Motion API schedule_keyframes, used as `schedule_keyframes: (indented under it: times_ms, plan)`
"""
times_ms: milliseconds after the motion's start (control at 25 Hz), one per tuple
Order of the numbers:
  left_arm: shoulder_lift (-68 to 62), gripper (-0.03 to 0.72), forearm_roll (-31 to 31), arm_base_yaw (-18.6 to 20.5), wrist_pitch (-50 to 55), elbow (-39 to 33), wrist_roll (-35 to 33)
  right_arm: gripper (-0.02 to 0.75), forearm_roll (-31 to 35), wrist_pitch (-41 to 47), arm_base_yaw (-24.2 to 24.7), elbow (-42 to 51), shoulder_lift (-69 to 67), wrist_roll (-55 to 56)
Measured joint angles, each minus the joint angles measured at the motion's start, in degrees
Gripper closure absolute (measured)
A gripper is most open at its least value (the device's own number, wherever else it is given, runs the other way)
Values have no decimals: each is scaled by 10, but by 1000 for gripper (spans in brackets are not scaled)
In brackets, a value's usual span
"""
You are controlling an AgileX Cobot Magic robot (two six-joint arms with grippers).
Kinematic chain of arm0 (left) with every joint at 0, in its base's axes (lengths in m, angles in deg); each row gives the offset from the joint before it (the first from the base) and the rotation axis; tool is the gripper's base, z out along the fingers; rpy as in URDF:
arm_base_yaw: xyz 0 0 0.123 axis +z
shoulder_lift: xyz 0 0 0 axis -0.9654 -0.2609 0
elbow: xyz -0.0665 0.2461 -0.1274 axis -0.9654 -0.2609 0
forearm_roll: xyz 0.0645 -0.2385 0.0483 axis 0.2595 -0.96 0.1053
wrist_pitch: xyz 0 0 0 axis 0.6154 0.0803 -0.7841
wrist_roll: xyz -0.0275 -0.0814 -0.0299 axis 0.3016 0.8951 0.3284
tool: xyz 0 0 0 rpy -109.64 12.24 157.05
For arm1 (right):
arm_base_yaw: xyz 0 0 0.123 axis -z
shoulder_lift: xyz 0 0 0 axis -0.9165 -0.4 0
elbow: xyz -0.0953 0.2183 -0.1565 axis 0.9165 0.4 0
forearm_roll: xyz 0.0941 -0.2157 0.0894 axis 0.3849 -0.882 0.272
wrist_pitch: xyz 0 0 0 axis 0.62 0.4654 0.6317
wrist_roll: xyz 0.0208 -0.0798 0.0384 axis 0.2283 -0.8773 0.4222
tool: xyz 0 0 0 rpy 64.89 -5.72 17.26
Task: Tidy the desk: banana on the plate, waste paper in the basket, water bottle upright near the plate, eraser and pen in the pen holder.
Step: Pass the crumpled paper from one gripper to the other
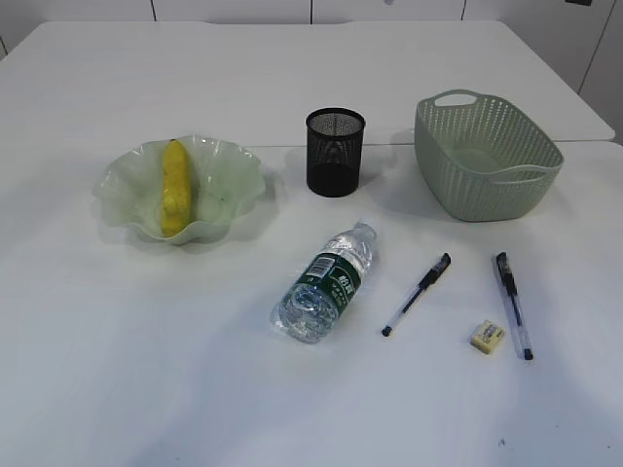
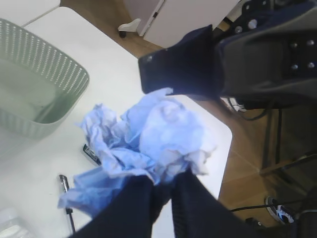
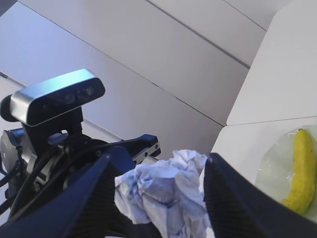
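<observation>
Neither gripper shows in the exterior view. My left gripper (image 2: 166, 178) is shut on a crumpled pale-blue waste paper (image 2: 158, 134), held in the air to the right of the basket (image 2: 44, 74). My right gripper (image 3: 161, 163) faces it, jaws wide apart with the same paper (image 3: 163, 193) between its fingers (image 3: 223, 198). The banana (image 1: 175, 185) lies on the green wavy plate (image 1: 117, 185). The water bottle (image 1: 326, 284) lies on its side. Two pens (image 1: 417, 294) (image 1: 513, 304) and a yellow eraser (image 1: 487, 337) lie on the table in front of the black mesh pen holder (image 1: 335, 151).
The green basket (image 1: 487, 156) stands at the back right, beside the pen holder. In the left wrist view the table's right edge and wooden floor lie below the paper. A camera sits on the left arm.
</observation>
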Motion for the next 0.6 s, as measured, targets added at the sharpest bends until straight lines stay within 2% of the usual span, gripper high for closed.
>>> schedule_keyframes:
  times_ms: [600]
  plan:
    - [0, 647, -52, 0, 0, 0, 0, 309, 4, 0, 0, 0, 0, -6]
